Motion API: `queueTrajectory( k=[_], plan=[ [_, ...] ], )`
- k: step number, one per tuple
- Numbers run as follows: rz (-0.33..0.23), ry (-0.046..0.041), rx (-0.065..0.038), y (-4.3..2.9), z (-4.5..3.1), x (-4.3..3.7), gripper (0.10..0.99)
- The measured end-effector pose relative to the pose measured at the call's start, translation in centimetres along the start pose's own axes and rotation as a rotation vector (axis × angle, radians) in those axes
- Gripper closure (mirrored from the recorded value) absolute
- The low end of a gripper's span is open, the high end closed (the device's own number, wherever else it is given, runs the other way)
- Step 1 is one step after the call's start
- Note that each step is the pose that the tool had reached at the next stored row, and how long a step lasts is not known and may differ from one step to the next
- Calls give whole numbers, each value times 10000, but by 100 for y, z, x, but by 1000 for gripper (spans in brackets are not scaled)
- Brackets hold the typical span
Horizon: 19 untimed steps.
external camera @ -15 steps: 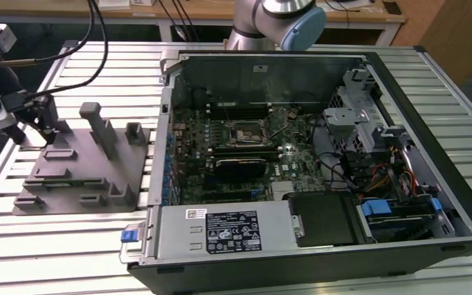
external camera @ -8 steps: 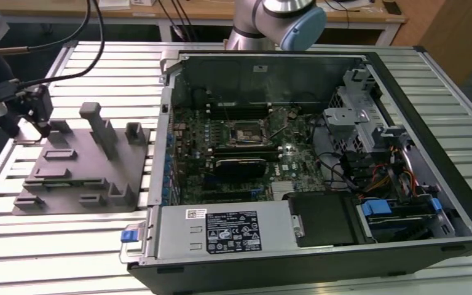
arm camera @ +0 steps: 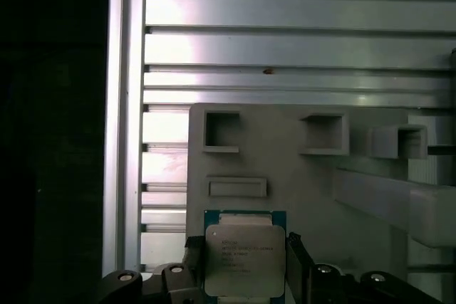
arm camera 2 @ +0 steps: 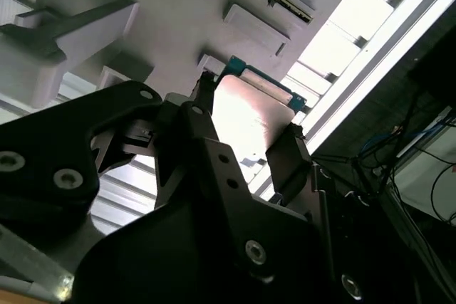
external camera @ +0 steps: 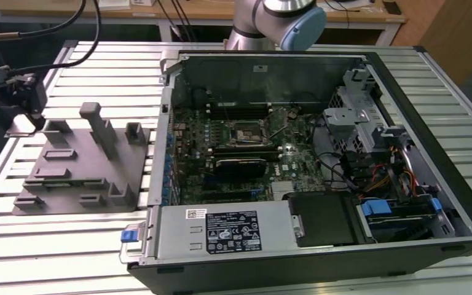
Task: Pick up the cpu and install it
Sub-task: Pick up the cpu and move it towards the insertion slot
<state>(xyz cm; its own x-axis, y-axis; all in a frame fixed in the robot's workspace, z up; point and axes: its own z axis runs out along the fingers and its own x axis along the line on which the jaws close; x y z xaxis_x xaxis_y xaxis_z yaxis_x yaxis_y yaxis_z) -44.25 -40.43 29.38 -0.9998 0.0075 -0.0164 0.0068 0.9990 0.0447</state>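
Your hand (arm camera: 244, 241) was closed on the cpu (arm camera: 241, 260), with a finger pressed against each of two opposite edges. The cpu was held silvery side up in the air near the edge of the grey fixture (arm camera: 285, 176), which stood on the ribbed surface (arm camera: 285, 48) beside the open computer case (external camera: 302, 153).

I see a slatted metal table (external camera: 64, 246). A grey fixture (external camera: 80, 169) sits on it toward the exterior view's left, and just beside that, an open computer case (external camera: 302, 270) lies on its side.
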Motion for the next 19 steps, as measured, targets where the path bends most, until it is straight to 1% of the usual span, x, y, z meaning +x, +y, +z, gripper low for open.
queueTrajectory(
  k=[10, 19],
  plan=[
    [0, 0, 0, 11, -224, -3, 541],
    [0, 1, 0, 20, -412, -6, 541]
  ],
)
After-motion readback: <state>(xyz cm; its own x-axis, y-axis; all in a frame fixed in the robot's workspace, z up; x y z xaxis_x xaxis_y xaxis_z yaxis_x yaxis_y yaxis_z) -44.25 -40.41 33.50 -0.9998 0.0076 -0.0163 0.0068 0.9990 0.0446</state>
